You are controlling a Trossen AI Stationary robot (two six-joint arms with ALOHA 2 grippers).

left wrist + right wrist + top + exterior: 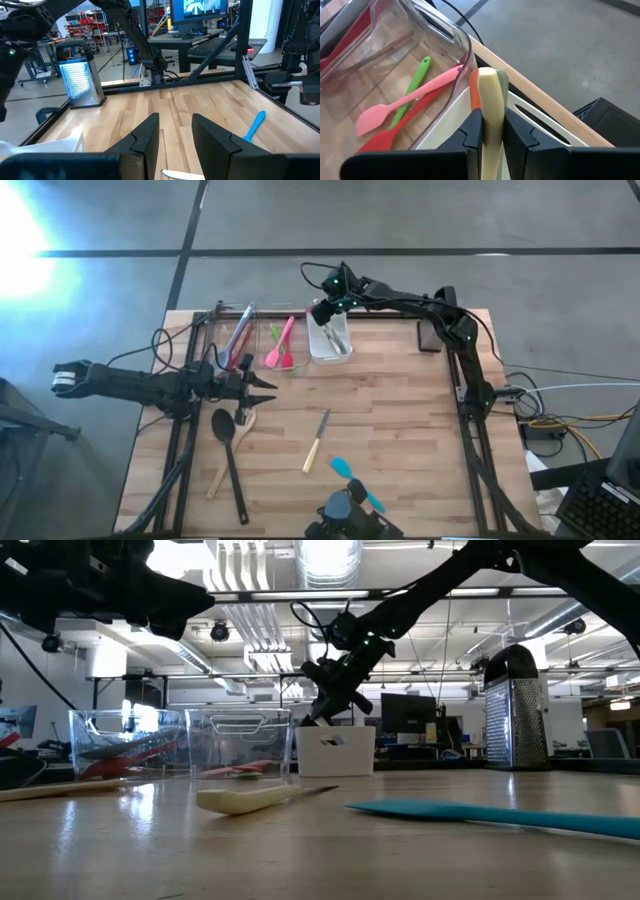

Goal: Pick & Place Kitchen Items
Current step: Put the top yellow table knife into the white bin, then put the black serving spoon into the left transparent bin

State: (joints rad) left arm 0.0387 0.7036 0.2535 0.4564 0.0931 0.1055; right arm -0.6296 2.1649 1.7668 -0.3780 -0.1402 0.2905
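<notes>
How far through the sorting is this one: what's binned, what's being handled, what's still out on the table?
Done: a pink spatula and green utensil lie in the middle clear bin; red ones sit in the left bin. In hand: the right gripper is shut on a cream handle over the white bin. Left: the black spoon, wooden spoon, knife and teal spatula. The left gripper hovers open, empty.

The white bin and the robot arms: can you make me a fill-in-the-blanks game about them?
1. The right gripper has its fingers shut on a cream handle above the ____ bin.
2. The pink spatula lies inside a ____ bin.
3. The left gripper's fingers are ____ and hold nothing.
4. The teal spatula lies on the ____.

Missing words: white; clear; open; table
</notes>
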